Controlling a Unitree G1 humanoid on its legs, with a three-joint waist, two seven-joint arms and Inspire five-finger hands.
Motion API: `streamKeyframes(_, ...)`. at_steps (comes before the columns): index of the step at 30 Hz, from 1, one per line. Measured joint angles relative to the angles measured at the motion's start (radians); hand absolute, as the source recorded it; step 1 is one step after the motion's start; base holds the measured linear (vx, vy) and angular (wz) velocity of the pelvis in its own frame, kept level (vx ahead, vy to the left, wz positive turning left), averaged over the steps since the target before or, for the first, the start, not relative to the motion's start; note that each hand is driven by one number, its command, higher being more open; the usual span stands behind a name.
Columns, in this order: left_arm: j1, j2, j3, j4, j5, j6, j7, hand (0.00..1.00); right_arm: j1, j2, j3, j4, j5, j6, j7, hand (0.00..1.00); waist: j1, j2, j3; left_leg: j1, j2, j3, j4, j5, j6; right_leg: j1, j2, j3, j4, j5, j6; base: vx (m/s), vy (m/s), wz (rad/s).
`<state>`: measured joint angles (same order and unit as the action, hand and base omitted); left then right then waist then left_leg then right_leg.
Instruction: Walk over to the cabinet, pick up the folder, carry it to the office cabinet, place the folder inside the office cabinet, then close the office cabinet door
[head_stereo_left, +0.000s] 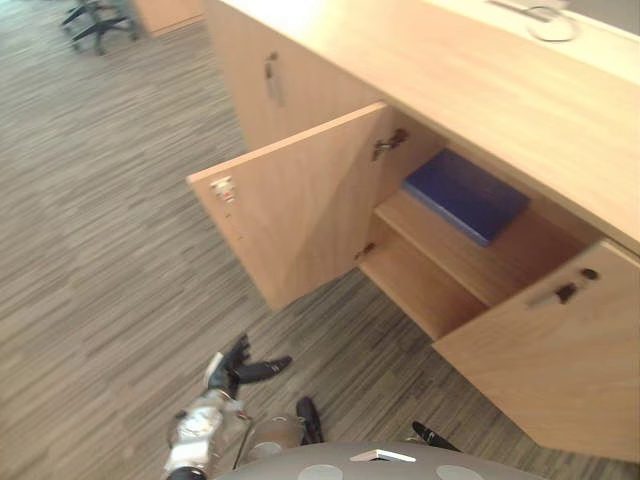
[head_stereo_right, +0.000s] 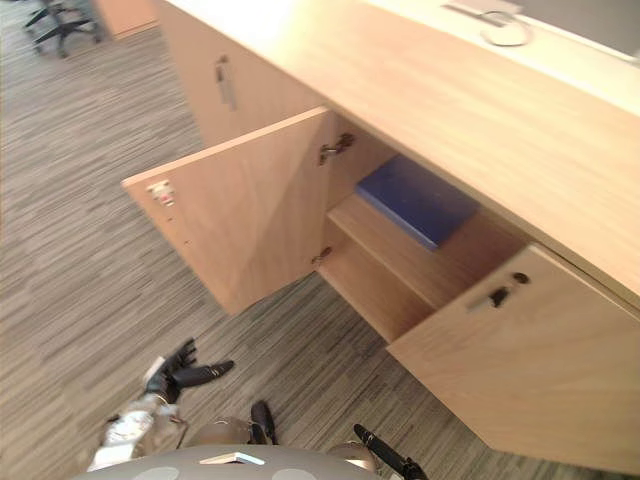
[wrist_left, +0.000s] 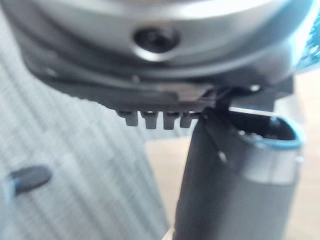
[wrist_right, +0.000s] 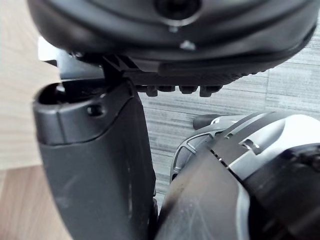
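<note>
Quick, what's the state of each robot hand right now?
Left robot hand: open, holding nothing.
Right robot hand: looks open, holding nothing.

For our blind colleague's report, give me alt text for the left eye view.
A blue folder lies flat on the upper shelf of an open wooden cabinet, its door swung wide. The left hand hangs open over the carpet.

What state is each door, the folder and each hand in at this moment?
Left light-wood cabinet door: swung wide open.
Right light-wood cabinet door: shut.
Dark blue rectangular folder: lying flat on the upper shelf.
Farther light-wood door: shut.
Dark left hand: open, empty.
Dark right hand: open, empty.
</note>
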<state>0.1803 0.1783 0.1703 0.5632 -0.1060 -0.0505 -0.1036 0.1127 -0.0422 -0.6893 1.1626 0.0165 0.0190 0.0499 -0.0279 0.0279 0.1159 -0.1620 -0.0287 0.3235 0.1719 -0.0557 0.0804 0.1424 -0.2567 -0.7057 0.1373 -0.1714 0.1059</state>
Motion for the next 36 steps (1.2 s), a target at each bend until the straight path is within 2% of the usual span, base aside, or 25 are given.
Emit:
streamKeyframes(1,0.006,0.018,0.037,-0.033,0.001,0.000,-0.001,1.00,-0.001,-0.002,-0.007,0.000,0.001,0.000,0.007,1.00,0.005,0.002,0.001,0.004,-0.006,-0.008,-0.019,0.012,0.000,-0.003,-0.002,-0.005,0.000,0.000,0.000,-0.10,0.040,0.49)
streamKeyframes(2,0.006,0.054,0.112,-0.063,0.031,0.000,0.006,1.00,0.001,-0.005,-0.010,0.002,0.001,-0.001,0.012,1.00,0.021,0.024,0.010,0.019,-0.015,-0.013,-0.055,0.030,-0.002,-0.002,-0.003,-0.005,0.000,0.000,-0.001,-0.10,0.029,0.13)
streamKeyframes(3,0.005,0.068,0.143,-0.064,0.046,0.000,0.012,1.00,0.000,-0.010,-0.011,0.001,0.001,-0.001,0.013,1.00,0.027,0.026,0.009,0.030,-0.018,-0.012,-0.075,0.034,-0.007,0.000,-0.003,-0.003,0.000,0.001,-0.002,-0.13,0.033,0.04)
streamKeyframes(4,0.011,0.096,0.207,-0.064,0.079,0.006,0.022,1.00,0.000,-0.022,-0.015,-0.001,0.000,-0.001,0.019,1.00,0.026,0.045,0.001,0.047,-0.025,-0.012,-0.114,0.048,-0.015,-0.001,-0.004,-0.002,-0.002,0.001,-0.002,-0.12,0.026,-0.03)
streamKeyframes(5,0.024,0.110,0.257,-0.072,0.107,0.020,0.033,1.00,0.005,-0.033,-0.032,0.000,-0.001,0.004,0.028,1.00,0.026,0.065,-0.009,0.066,-0.031,-0.006,-0.150,0.059,-0.023,0.002,-0.004,0.000,-0.009,0.002,-0.004,-0.10,0.020,-0.01)
streamKeyframes(7,0.044,0.105,0.311,-0.151,0.137,0.048,0.063,1.00,0.013,-0.036,-0.054,-0.003,0.000,0.014,0.031,1.00,0.030,0.078,-0.016,0.085,-0.034,0.001,-0.193,0.078,-0.020,0.004,-0.003,0.003,-0.020,0.004,-0.005,-0.04,0.005,-0.02)
streamKeyframes(10,0.046,0.105,0.337,-0.271,0.213,0.052,0.098,1.00,0.014,-0.029,-0.053,-0.011,0.001,0.015,0.033,1.00,0.030,0.078,-0.020,0.115,-0.036,0.006,-0.246,0.110,-0.027,0.007,0.002,0.011,-0.023,0.005,-0.004,-0.02,-0.025,-0.10)
streamKeyframes(14,-0.038,0.104,0.340,-0.334,0.365,0.058,0.151,1.00,0.020,-0.024,-0.049,0.002,0.000,0.016,0.056,1.00,0.025,0.045,-0.034,0.124,-0.025,0.036,-0.256,0.122,-0.022,-0.001,0.015,0.054,-0.035,0.026,0.020,0.03,-0.058,-0.22)
streamKeyframes(17,-0.121,0.110,0.335,-0.337,0.451,0.059,0.174,1.00,0.035,-0.029,-0.049,0.002,0.002,0.016,0.063,1.00,0.009,0.035,-0.038,0.136,-0.021,0.058,-0.256,0.119,-0.025,-0.002,0.016,0.083,-0.034,0.026,0.021,0.07,-0.051,-0.21)
streamKeyframes(19,-0.168,0.145,0.301,-0.331,0.505,0.058,0.205,1.00,0.036,-0.033,-0.049,-0.001,0.012,0.015,0.070,1.00,-0.004,0.036,-0.037,0.138,-0.018,0.066,-0.256,0.119,-0.025,-0.001,0.017,0.094,-0.034,0.026,0.020,0.04,-0.036,-0.20)
streamKeyframes(22,-0.281,0.294,0.159,-0.225,0.641,0.050,0.237,1.00,0.040,-0.032,-0.049,-0.001,0.030,0.015,0.070,1.00,-0.010,0.037,-0.037,0.159,-0.007,0.085,-0.256,0.115,-0.031,0.003,0.031,0.113,-0.037,0.022,0.015,-0.01,-0.053,-0.20)
streamKeyframes(25,-0.383,0.363,0.072,-0.097,0.711,0.046,0.250,1.00,0.040,-0.032,-0.048,-0.005,0.031,0.013,0.070,1.00,-0.023,0.041,-0.037,0.176,0.004,0.102,-0.260,0.112,-0.043,0.009,0.034,0.130,-0.037,0.018,0.008,-0.04,-0.044,-0.21)
streamKeyframes(28,-0.486,0.389,-0.045,0.051,0.782,0.040,0.252,1.00,0.048,-0.035,-0.046,-0.025,0.049,0.011,0.068,1.00,-0.041,0.050,-0.030,0.175,0.016,0.120,-0.261,0.113,-0.052,-0.005,0.042,0.151,-0.038,0.017,0.006,-0.04,-0.034,-0.20)
streamKeyframes(31,-0.552,0.426,-0.100,0.181,0.784,0.053,0.265,1.00,0.070,-0.034,-0.034,-0.030,0.066,0.011,0.068,1.00,-0.051,0.039,-0.023,0.177,0.027,0.133,-0.261,0.115,-0.061,-0.008,0.052,0.163,-0.044,0.016,0.005,0.00,-0.033,-0.15)
streamKeyframes(34,-0.588,0.469,-0.151,0.220,0.784,0.058,0.268,1.00,0.079,-0.036,-0.024,-0.031,0.083,0.009,0.063,1.00,-0.050,0.031,-0.017,0.177,0.031,0.139,-0.261,0.115,-0.065,-0.011,0.055,0.166,-0.043,0.016,0.004,0.02,-0.025,-0.05)
streamKeyframes(36,-0.627,0.488,-0.214,0.233,0.784,0.085,0.278,1.00,0.067,-0.040,-0.006,-0.031,0.093,0.010,0.046,1.00,-0.039,0.026,-0.013,0.173,0.031,0.140,-0.261,0.115,-0.066,-0.015,0.055,0.166,-0.042,0.017,0.002,0.00,0.000,0.00)
